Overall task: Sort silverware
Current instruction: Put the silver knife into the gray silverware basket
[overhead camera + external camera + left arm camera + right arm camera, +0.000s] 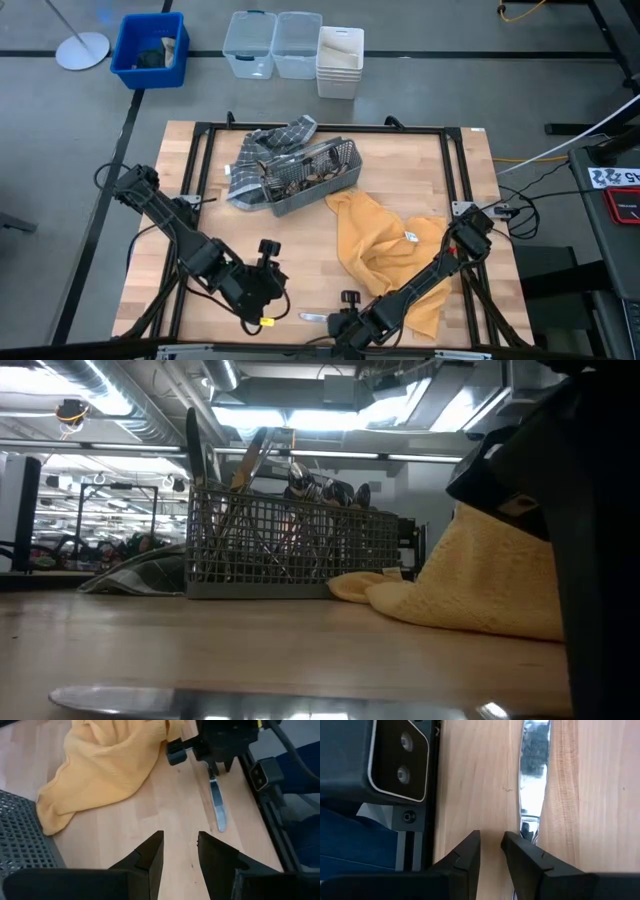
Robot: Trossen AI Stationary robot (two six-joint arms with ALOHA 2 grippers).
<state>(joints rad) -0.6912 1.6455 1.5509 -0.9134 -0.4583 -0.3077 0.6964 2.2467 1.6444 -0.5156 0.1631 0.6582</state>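
Silver knife [534,775] flat on table [400,160], 6 o'clock edge | my right gripper [490,851] just beside it, fingers parted | my left gripper [180,851] at 7 o'clock, spread, empty

robotics lab: framed workbench [180,170], exposed ceiling ducts [150,410], storage bins [272,44] on floor.

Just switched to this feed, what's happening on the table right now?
One shiny silver table knife lies flat on the wooden table near its front edge. The right gripper sits low at one end of it, slightly open, not holding it. The left gripper waits open nearby. The remaining silverware is in the grey wire-mesh caddy.
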